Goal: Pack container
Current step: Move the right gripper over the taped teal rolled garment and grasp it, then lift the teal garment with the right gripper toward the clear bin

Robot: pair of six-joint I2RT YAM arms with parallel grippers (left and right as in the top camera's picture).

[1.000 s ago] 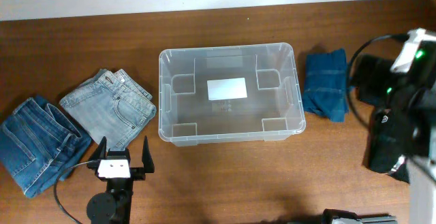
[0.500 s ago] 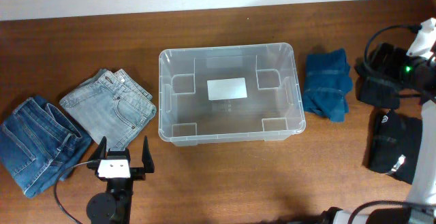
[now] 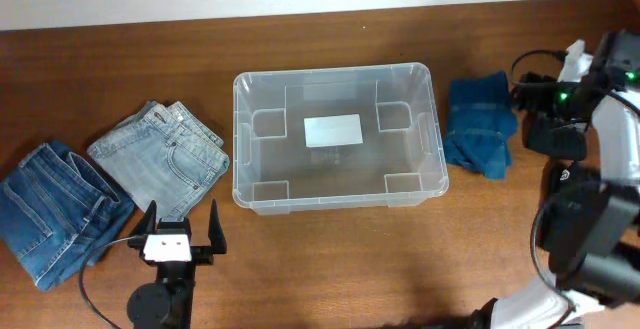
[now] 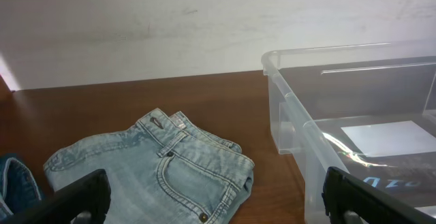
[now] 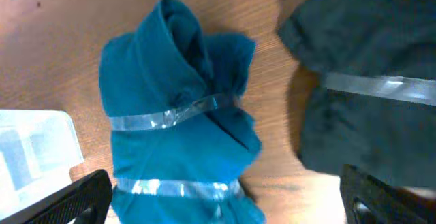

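Container (image 3: 330, 70) at the middle of the table (image 3: 330, 269), label (image 3: 333, 130) on its floor, folded jeans (image 3: 160, 159) near its left side, second jeans (image 3: 50, 209) farther left, touching the first, folded cloth (image 3: 480, 124) just right of the container, another garment (image 5: 368, 88) beside that cloth.

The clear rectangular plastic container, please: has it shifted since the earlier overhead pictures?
No. The clear rectangular plastic container sits at the same gap from the folded light-blue jeans beside it.

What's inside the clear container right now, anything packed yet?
Nothing packed. Inside the container only its white label on the floor and moulded recesses show. Just the floor beneath the label is covered. The light jeans and teal garment lie outside it.
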